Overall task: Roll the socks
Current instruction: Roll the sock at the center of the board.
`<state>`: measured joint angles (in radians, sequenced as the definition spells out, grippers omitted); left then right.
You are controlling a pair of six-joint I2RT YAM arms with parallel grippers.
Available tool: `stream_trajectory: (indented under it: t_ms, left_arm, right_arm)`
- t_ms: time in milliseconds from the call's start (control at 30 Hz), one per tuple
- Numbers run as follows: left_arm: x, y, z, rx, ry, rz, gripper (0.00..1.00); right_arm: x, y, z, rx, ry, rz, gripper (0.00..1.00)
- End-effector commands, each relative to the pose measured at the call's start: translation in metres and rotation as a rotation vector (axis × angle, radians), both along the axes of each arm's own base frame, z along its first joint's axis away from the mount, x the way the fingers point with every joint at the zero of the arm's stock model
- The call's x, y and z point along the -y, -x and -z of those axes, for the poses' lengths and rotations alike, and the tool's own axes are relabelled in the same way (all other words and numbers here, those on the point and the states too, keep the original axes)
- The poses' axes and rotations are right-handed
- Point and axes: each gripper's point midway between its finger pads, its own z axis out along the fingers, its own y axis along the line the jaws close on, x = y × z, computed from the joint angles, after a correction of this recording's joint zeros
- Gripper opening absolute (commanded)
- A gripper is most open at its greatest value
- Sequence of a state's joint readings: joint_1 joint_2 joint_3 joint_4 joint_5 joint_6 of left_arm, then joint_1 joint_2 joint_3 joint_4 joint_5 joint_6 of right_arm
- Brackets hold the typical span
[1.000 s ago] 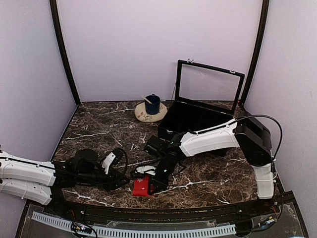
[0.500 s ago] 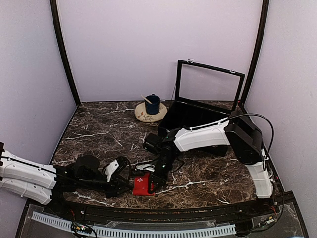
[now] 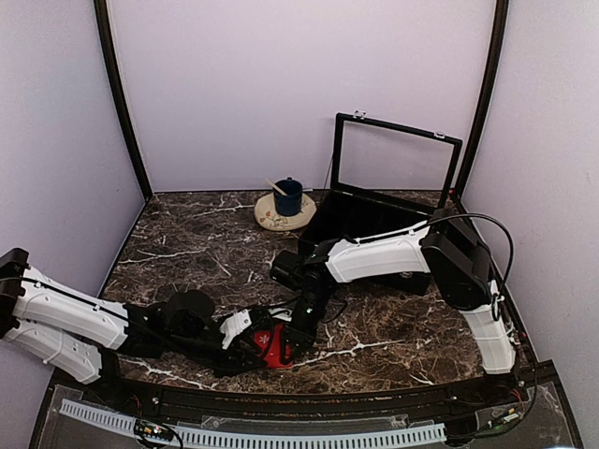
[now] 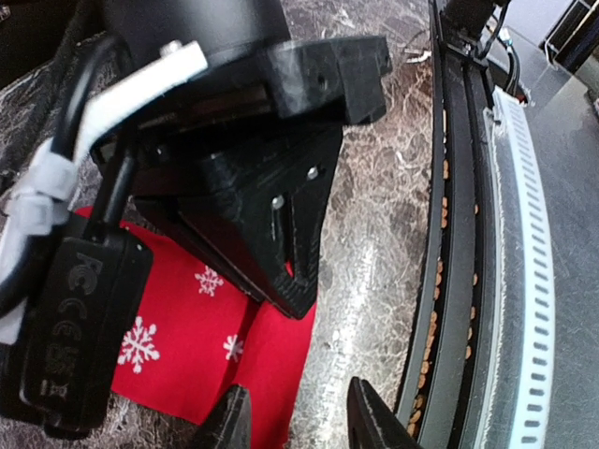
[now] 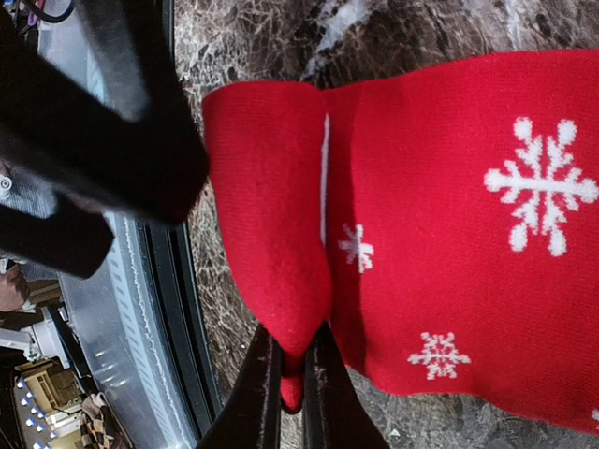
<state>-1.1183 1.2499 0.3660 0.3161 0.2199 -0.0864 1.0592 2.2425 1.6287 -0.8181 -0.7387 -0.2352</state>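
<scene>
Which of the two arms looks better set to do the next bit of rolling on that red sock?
The right, I'd say: the right pincer is shut on the red sock at its folded edge, while the left pincer stands open at the sock's edge, holding nothing.

The sock (image 3: 272, 344) lies at the near edge of the table (image 3: 187, 248), between the left gripper (image 4: 299, 421) on its left and the right gripper (image 5: 292, 355) just behind and to its right. At the back of the table a cup (image 3: 288, 195) stands on a plate (image 3: 270, 221), with a box (image 3: 370, 229) just to their right.
</scene>
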Motion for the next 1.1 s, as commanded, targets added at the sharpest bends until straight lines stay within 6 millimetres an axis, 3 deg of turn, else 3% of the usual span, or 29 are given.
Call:
stream_trajectory:
  t_ms: [0,567,1067]
  left_arm:
    - [0.004,0.003,0.006,0.025,-0.053,0.051,0.38]
    - [0.008,-0.004,0.023,0.122,-0.180,0.074,0.38]
    - [0.003,-0.002,0.044,0.085,-0.284,0.088,0.37]
  right_arm:
    - [0.005,-0.001,0.008,-0.019,0.025,-0.006,0.00]
    - [0.005,0.001,0.009,-0.034,0.017,-0.010,0.00]
    - [0.004,-0.002,0.009,-0.048,0.019,-0.002,0.00]
